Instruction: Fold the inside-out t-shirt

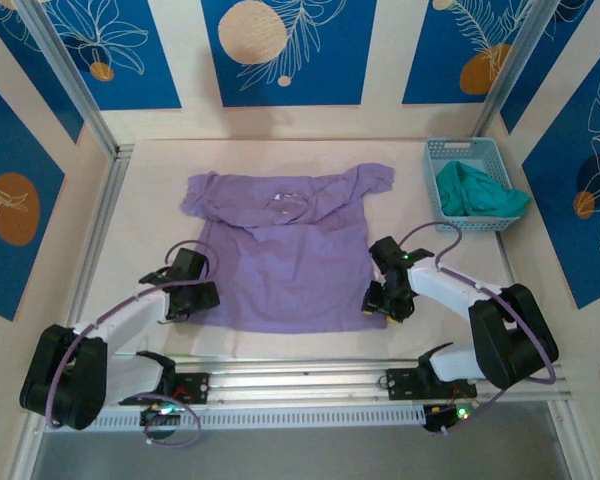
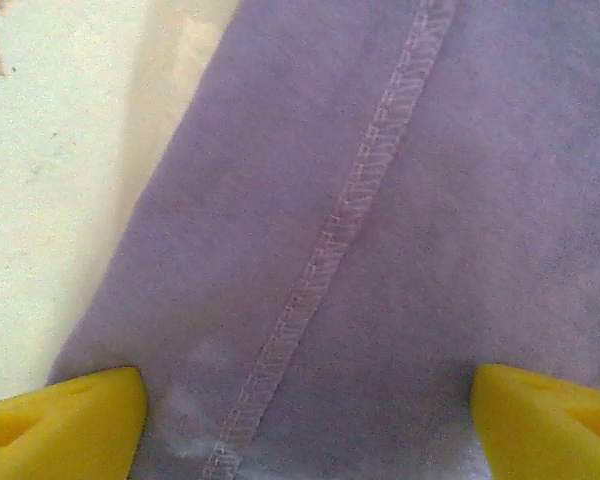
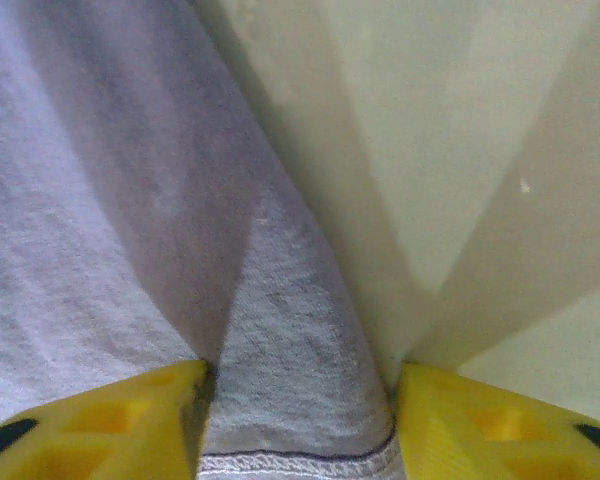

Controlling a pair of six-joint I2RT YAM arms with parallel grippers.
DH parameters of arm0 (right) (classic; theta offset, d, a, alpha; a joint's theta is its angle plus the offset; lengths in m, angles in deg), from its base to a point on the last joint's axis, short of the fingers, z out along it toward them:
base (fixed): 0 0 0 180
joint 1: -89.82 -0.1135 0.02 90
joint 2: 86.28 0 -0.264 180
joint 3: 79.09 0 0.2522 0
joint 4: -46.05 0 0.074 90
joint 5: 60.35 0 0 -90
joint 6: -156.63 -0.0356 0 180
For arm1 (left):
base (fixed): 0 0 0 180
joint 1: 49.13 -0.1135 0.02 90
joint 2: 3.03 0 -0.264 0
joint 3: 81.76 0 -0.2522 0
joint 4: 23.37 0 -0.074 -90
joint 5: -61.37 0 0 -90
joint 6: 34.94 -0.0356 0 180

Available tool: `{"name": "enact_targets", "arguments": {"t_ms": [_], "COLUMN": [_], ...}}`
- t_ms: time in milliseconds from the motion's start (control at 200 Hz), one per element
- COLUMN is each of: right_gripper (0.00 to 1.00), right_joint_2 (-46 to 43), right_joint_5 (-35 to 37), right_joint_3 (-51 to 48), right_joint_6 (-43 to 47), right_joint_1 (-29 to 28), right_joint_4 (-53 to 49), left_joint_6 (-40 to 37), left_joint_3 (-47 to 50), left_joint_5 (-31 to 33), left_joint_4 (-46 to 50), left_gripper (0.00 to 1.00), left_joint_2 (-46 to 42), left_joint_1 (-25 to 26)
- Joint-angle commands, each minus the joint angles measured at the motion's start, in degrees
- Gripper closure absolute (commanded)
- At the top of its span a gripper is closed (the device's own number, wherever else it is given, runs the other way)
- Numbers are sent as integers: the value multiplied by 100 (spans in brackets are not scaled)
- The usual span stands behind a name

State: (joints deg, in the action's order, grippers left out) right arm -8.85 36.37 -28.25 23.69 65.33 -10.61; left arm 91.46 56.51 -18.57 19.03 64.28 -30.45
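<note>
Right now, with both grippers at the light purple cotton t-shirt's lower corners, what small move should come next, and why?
Probably close both grippers. The left gripper and right gripper each stand open over cloth at the lower corners of the unfolded light purple t-shirt; pinching there would allow the first fold.

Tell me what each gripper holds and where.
Left gripper open, holding nothing. Right gripper straddles a hem corner of the t-shirt; whether it grips cannot be told.

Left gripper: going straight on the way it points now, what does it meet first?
The inside-out t-shirt: the left gripper points down at flat lavender fabric near the shirt's edge, its open fingers straddling a stitched seam. Depth is unclear, but nothing lies in between.
</note>
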Motion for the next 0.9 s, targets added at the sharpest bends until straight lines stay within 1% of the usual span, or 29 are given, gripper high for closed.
{"name": "enact_targets", "arguments": {"t_ms": [0, 80, 150, 160, 235, 285, 315, 350, 415, 480, 545, 610, 715, 825, 895], "right_gripper": [61, 74, 84, 87, 94, 97, 98, 100, 100, 100, 100, 100, 100, 100, 100], "right_joint_2": [125, 40, -117, -129, -361, -554, -699, -877, -1222, -1544, -1834, -2036, -2199, -2223, -2167], "right_joint_5": [-425, -376, -303, -307, -424, -553, -634, -724, -827, -811, -770, -757, -508, -199, -48], "right_joint_3": [33, 96, 134, 135, 178, 224, 288, 383, 682, 1161, 1769, 2534, 3957, 5288, 6056], "right_joint_6": [-33, 50, 150, 169, 245, 317, 370, 478, 703, 914, 1077, 1237, 1489, 1727, 1845], "right_joint_1": [-117, -117, -92, -78, 32, 129, 195, 283, 417, 534, 647, 737, 825, 915, 972], "right_joint_4": [354, 387, 427, 434, 517, 562, 554, 539, 402, 131, -91, -266, -518, -610, -677], "left_joint_6": [-9, -136, -229, -239, -306, -374, -425, -472, -564, -530, -486, -450, -582, -777, -865], "left_joint_3": [-44, -125, -189, -187, -183, -187, -210, -299, -524, -886, -1485, -2337, -3884, -5450, -6230], "left_joint_5": [-548, -752, -871, -885, -993, -1006, -1015, -1004, -1177, -1430, -1600, -1605, -1622, -1478, -1442], "left_joint_4": [-77, -121, -167, -179, -274, -304, -305, -216, -99, -5, 97, 285, 570, 766, 802], "left_gripper": [23, 33, 48, 50, 70, 81, 92, 100, 100, 100, 100, 100, 100, 100, 100], "left_joint_2": [355, 614, 712, 724, 708, 627, 541, 386, -113, -836, -1500, -1886, -1970, -1705, -1504], "left_joint_1": [-104, -136, -142, -142, -148, -147, -153, -149, -150, -145, -142, -139, -139, -145, -137]}}
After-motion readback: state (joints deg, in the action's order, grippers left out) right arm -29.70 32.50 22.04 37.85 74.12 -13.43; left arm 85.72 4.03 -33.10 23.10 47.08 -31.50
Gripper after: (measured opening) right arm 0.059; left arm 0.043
